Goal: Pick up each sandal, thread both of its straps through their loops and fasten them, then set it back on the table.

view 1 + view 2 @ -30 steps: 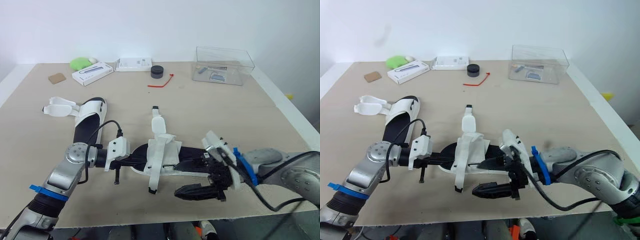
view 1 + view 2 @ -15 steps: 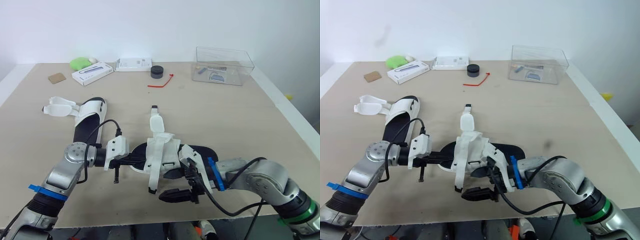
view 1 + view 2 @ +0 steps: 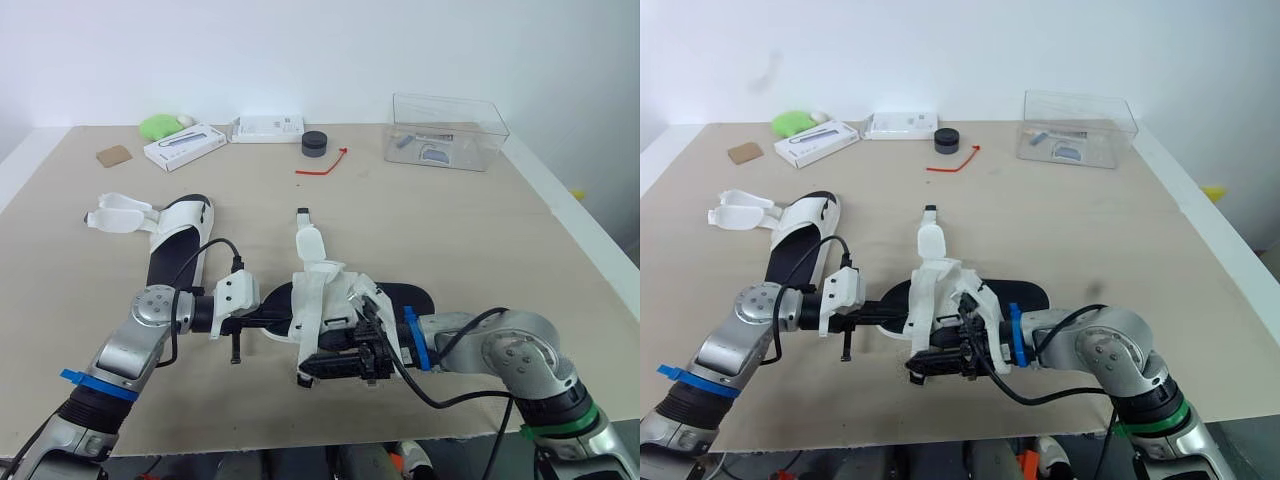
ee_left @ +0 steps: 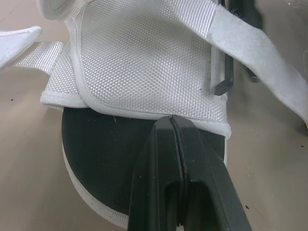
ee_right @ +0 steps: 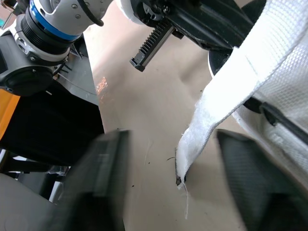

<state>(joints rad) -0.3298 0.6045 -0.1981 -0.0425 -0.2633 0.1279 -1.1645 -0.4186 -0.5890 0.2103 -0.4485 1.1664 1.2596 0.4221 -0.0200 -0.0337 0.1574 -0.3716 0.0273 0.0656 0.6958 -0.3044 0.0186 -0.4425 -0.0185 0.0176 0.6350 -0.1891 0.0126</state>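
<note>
left gripper (image 4: pixel 172 120) pressed together at sandal (image 3: pixel 405 296) toe; right gripper (image 3: pixel 332 366) spread around loose strap (image 5: pixel 202 127) end.

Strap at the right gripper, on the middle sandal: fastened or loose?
Loose. The strap hangs with its frayed tip free, between the open jaws of the right gripper.

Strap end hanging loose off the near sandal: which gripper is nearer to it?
Right. The right gripper is open, with a finger on either side of the strap end. The left gripper is shut over the sandal's sole, farther off.
</note>
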